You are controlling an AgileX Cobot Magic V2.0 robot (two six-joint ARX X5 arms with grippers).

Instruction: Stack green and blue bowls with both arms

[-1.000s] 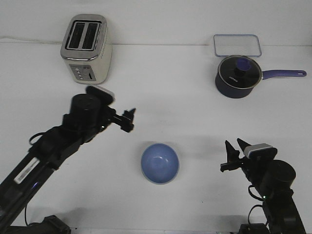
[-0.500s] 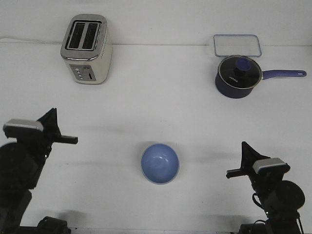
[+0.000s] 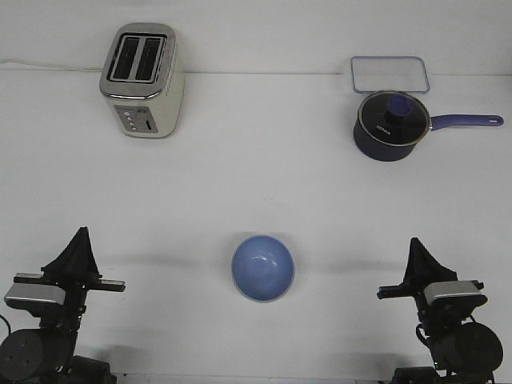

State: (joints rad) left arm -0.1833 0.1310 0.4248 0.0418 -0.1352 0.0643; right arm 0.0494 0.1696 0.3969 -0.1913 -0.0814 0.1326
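The light blue bowl (image 3: 262, 268) sits upright on the white table (image 3: 264, 176), front centre. No green bowl shows; I cannot tell whether it lies under the blue one. My left gripper (image 3: 79, 238) is drawn back to the front left corner, well left of the bowl and holding nothing. My right gripper (image 3: 417, 246) is drawn back to the front right corner, well right of the bowl and holding nothing. Both point away from the camera, each seen as one dark wedge, so the gap between the fingers does not show.
A cream toaster (image 3: 142, 78) stands at the back left. A dark blue lidded saucepan (image 3: 390, 124) with its handle to the right stands at the back right, with a clear lidded box (image 3: 389, 74) behind it.
The left arm has pulled back from near the table's middle to the front left corner; the right arm has moved only a little. The left arm has swung far down and left. The blue bowl has not moved.
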